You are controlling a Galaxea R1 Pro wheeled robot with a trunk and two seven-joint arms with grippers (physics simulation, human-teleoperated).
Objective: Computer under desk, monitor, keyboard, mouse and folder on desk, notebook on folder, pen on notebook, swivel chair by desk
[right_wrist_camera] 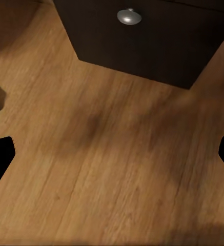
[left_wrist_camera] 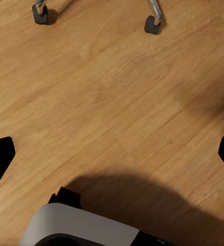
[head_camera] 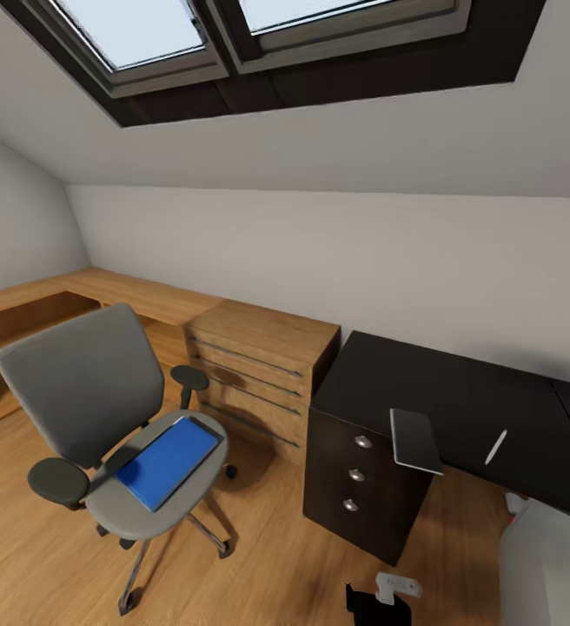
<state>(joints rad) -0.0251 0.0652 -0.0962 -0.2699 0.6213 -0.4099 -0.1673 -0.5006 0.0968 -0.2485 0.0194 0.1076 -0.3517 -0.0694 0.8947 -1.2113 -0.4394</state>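
The grey swivel chair stands on the floor at the left, its back toward the wooden shelving. On its seat lies the blue folder. The dark grey notebook rests on the desk's front edge above the drawers, overhanging a little. The whitish pen lies on the desk to its right. My left gripper is open over bare floor near the chair's casters. My right gripper is open over the floor in front of a drawer knob. Monitor, keyboard and mouse are out of view.
Low wooden shelving with drawers runs along the wall between chair and desk. The black drawer block carries three silver knobs. A light grey shape sits at the lower right by the desk; I cannot tell what it is. My base shows below the left gripper.
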